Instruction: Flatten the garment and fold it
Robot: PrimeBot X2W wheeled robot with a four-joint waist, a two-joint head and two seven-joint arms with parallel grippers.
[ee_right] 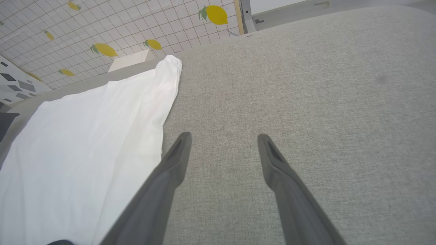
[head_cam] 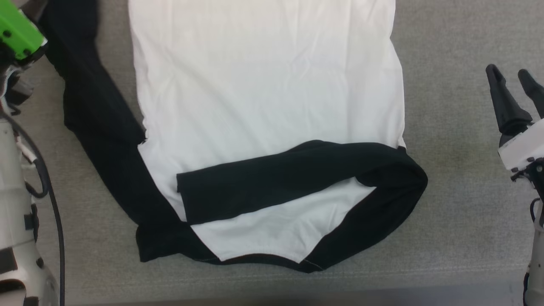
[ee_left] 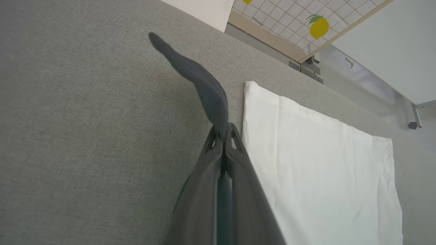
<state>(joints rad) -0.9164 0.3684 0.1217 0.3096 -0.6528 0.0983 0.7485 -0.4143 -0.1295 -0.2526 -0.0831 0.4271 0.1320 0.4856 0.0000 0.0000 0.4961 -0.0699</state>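
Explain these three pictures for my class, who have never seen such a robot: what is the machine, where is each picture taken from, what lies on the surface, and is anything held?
This is a wheeled robot with two arms, each ending in a two-fingered gripper. One picture comes from a camera on its head, looking down. The other two come from cameras on its wrists, looking forward along each gripper. On the grey table lies the garment, a white T-shirt with black sleeves. One sleeve is folded across the white body. The left gripper is shut on the other sleeve. The right gripper is open, holding nothing.
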